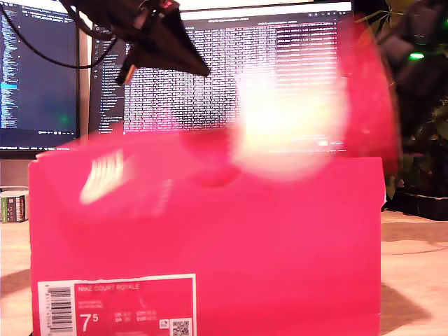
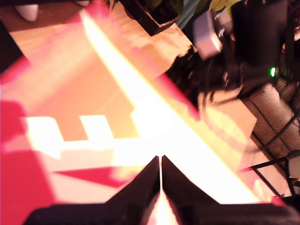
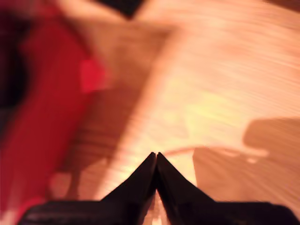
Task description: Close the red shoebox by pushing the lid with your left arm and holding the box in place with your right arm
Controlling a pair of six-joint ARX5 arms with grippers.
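My first gripper (image 2: 161,161): jaws pressed together, holding nothing, tips above the blurred lid (image 2: 154,117) | my second gripper (image 3: 156,158): jaws together, empty, over bare wooden table (image 3: 225,84), red shoebox (image 3: 37,108) beside | exterior view: shoebox (image 1: 210,238) fills foreground, size label facing camera, lid (image 1: 367,91) a raised blur at that view's right.

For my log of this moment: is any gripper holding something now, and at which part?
Nothing is held. My first gripper is shut on nothing, above the blurred lid of the red shoebox. My second gripper is also shut on nothing, over the wooden table.
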